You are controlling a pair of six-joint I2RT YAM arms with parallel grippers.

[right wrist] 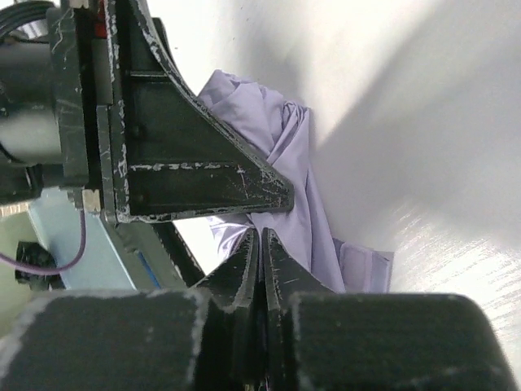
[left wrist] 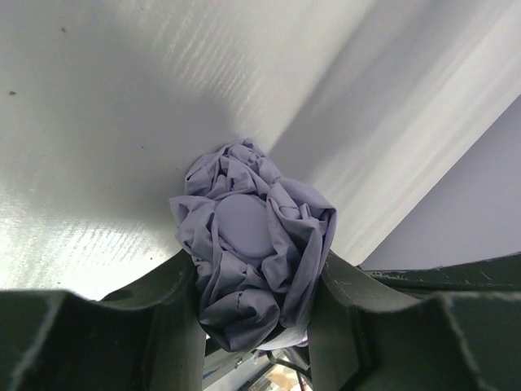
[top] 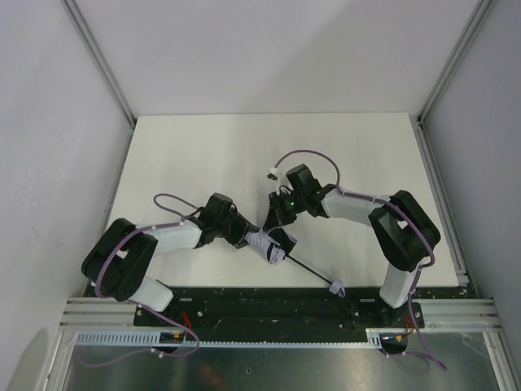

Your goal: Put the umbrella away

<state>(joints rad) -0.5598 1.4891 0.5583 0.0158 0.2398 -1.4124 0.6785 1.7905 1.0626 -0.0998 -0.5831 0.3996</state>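
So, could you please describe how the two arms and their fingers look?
Both arms have white links between bulky black joints, the left arm and right arm alike. A thin purple cable loops along each. The fingers are dark, wedge-shaped and scuffed pale at the edges.

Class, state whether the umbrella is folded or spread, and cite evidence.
Folded: the umbrella fabric is bunched in crumpled pleats in the left gripper, not fanned out. Its shaft is extended.

No text, label or number is legible — anywhere.
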